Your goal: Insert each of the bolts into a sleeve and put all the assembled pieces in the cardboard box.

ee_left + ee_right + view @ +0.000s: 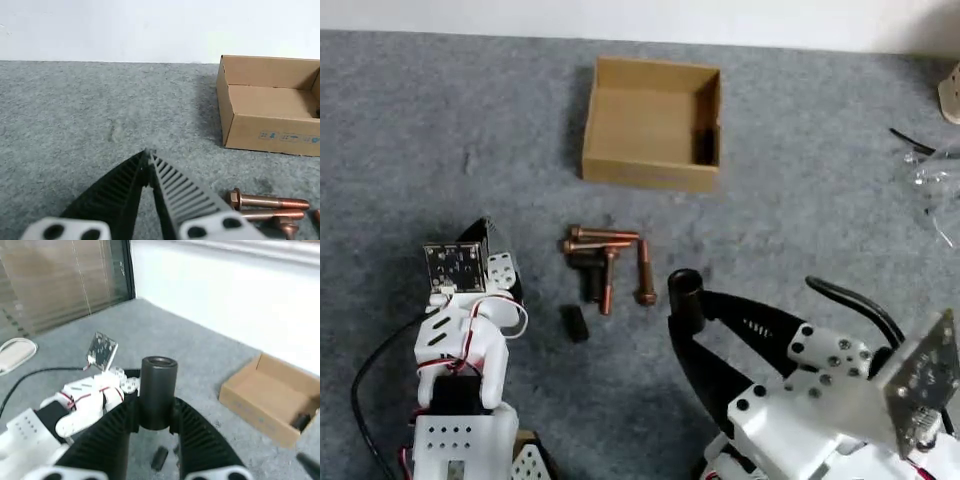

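Since a black sleeve stands upright, clamped in the right tool above the table, the step in hand looks like mating it with a bolt. Copper bolts lie clustered nearby, short of the cardboard box. Next, the left tool, pressed together and empty, would need to part, lift one bolt and align it with the bore.
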You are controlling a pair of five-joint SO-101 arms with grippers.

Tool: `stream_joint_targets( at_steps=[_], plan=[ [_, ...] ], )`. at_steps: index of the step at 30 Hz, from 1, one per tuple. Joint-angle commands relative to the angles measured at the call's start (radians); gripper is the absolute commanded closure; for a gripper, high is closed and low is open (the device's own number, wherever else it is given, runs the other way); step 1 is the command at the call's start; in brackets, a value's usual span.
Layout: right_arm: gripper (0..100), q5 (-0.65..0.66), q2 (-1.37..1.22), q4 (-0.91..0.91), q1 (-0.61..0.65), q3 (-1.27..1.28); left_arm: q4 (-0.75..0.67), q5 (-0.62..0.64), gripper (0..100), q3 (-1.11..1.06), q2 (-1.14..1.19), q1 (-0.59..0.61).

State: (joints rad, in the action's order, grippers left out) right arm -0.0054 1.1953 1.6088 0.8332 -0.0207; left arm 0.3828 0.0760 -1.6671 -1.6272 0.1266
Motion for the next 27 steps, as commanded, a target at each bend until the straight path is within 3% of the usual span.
stream_joint_targets(
  at_steps=[1,11,20,27],
  plan=[
    [99.5,0.014,0.004,0.001,0.013,-0.028,0.0,0.003,99,0.013,-0.01,0.01],
    [99.5,0.014,0.079,-0.005,0.008,-0.021,0.0,0.003,99,0.013,-0.01,0.01],
    [99.5,0.014,0.145,-0.11,0.012,0.182,0.0,0.003,99,0.013,-0.01,0.012],
    [99.4,0.038,0.232,-0.127,0.012,0.193,0.0,0.003,99,0.013,-0.01,0.012]
  ],
)
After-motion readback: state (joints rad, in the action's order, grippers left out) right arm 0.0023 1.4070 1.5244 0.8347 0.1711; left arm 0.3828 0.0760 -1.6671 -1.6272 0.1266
